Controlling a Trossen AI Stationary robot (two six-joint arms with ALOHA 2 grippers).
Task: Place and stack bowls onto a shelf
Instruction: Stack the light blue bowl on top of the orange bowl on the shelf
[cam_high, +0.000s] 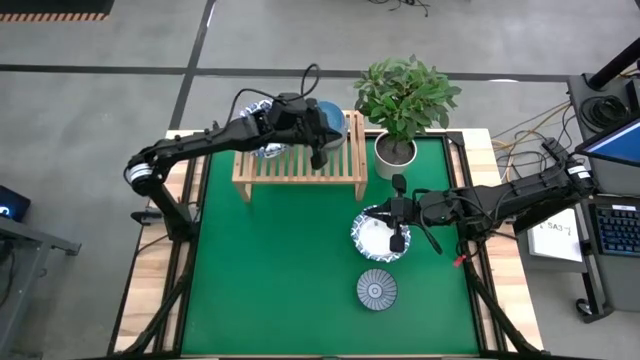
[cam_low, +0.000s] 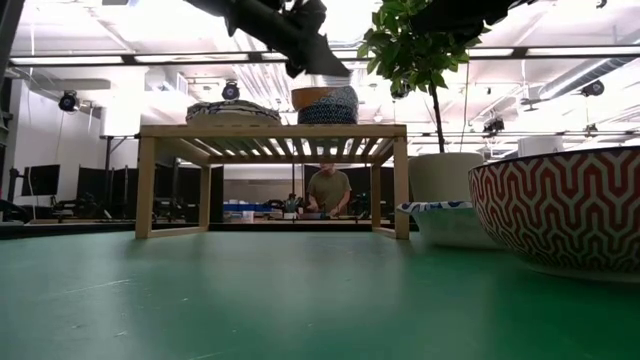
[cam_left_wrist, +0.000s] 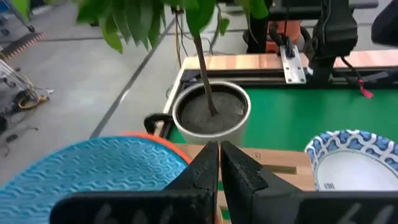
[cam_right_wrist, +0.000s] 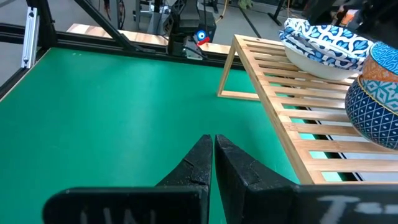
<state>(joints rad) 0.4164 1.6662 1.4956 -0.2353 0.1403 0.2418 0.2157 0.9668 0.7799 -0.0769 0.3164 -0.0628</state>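
Some writing on a white sign beside the worktop. Left gripper (cam_high: 318, 158), jaws shut and empty, over the shelf (cam_high: 300, 172); right gripper (cam_high: 397, 243), jaws shut too, above a white bowl (cam_high: 375, 240) at 3 o'clock on the worktop (cam_high: 280, 280).

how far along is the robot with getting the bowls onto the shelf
Done: the shelf already carries a white-and-blue bowl stack and a blue stack. In hand: nothing; the left gripper is shut above the shelf, the right gripper shut over a white bowl. Left: that bowl and the patterned bowl.
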